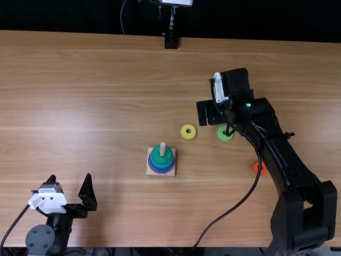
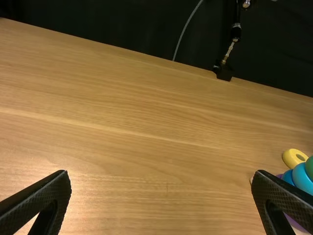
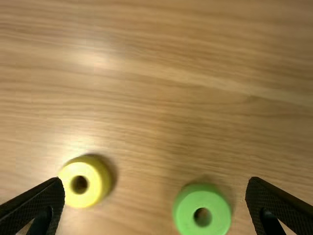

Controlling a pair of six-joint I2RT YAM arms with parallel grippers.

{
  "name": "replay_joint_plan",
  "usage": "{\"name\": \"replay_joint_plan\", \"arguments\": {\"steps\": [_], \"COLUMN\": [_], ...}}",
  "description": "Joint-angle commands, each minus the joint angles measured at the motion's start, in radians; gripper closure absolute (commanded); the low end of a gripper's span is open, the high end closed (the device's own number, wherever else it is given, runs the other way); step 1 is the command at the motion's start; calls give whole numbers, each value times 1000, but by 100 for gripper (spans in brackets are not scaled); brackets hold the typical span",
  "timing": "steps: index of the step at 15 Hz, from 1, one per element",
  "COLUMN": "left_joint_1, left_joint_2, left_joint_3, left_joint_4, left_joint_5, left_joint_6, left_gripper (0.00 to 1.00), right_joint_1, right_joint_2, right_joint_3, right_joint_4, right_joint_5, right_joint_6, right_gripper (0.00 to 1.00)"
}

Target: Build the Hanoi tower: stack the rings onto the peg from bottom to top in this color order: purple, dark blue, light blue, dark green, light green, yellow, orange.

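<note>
My right gripper is over the table beside the light green ring, its fingers apart with nothing held. The peg rises from a square base with a dark green ring on top, above blue and purple rings. A yellow ring lies between base and right gripper; an orange ring is partly behind the right arm. Open and holding nothing, my left gripper is at lower left. In the right wrist view the right gripper frames yellow and light green rings; left gripper.
The right arm and its cable run over the table's right side. A black stand is at the far edge. Bare wood extends left of the base.
</note>
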Motion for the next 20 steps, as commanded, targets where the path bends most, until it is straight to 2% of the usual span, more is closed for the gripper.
{"name": "replay_joint_plan", "arguments": {"steps": [1,7,20], "left_joint_1": [2,2,2], "left_joint_2": [-12,-12,-12], "left_joint_3": [-55,-55,-55], "left_joint_4": [-19,-19,-19], "left_joint_5": [13,12,12], "left_joint_6": [4,4,4], "left_gripper": [0,0,0], "right_joint_1": [-14,-77,-85], "right_joint_2": [-5,-3,9], "right_joint_3": [-48,-107,-107], "right_joint_4": [16,18,18], "right_joint_5": [2,4,8], "right_joint_6": [1,9,12], "right_gripper": [0,0,0]}}
